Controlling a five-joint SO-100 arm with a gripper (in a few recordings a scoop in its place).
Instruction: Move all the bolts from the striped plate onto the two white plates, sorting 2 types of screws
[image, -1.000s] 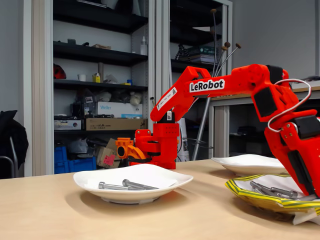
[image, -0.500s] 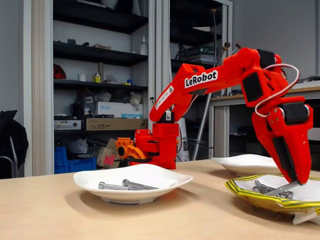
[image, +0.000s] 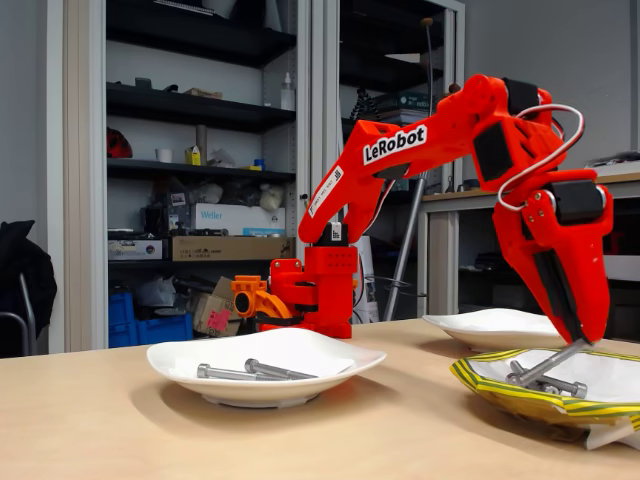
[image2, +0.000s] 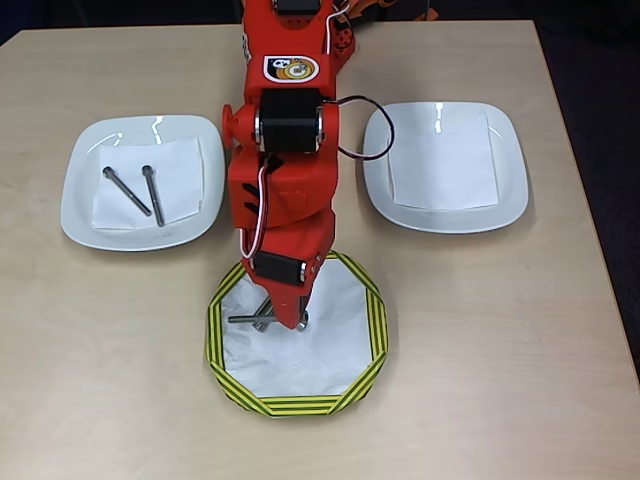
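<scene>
Fixed view: the red arm (image: 470, 130), lettered "LeRobot", hangs its jaws (image: 578, 340) over the striped plate (image: 520, 395), clenched on a long bolt (image: 545, 365) hanging tilted. Overhead view: two long bolts (image2: 140, 192) lie on the left white plate (image2: 80, 200); the right white plate (image2: 510, 190) holds only paper.

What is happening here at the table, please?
A red robot arm is sorting bolts. Its gripper holds one long bolt by an end, tilted, just above the striped plate, where other bolts lie. In the overhead view, the white plate on the left has two long bolts on a paper napkin. The white plate on the right has a napkin and no bolts.
</scene>
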